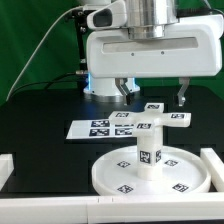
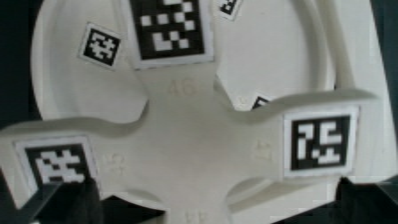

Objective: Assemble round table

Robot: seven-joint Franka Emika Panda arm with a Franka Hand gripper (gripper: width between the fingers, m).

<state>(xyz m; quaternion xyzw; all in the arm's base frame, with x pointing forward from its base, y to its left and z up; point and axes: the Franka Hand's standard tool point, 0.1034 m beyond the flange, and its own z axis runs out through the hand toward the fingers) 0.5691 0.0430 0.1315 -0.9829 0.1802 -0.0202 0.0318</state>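
The round disc (image 1: 110, 178) lies flat near the front of the black table. The short cylinder leg (image 1: 150, 152) stands upright in its central hub. The cross-shaped base (image 1: 158, 122) sits on top of the leg. My gripper (image 1: 153, 93) hangs just above and behind the base, open and holding nothing. In the wrist view the base (image 2: 196, 110) fills the picture with its tagged arm ends. My gripper (image 2: 214, 205) is open, and a dark fingertip (image 2: 64, 196) shows at each side of one arm. I cannot tell whether the fingers touch the base.
The marker board (image 1: 92, 128) lies flat behind the disc, towards the exterior view's left. White rails stand at the exterior view's left (image 1: 5, 170), right (image 1: 214, 165) and front (image 1: 60, 212). A green backdrop closes off the back.
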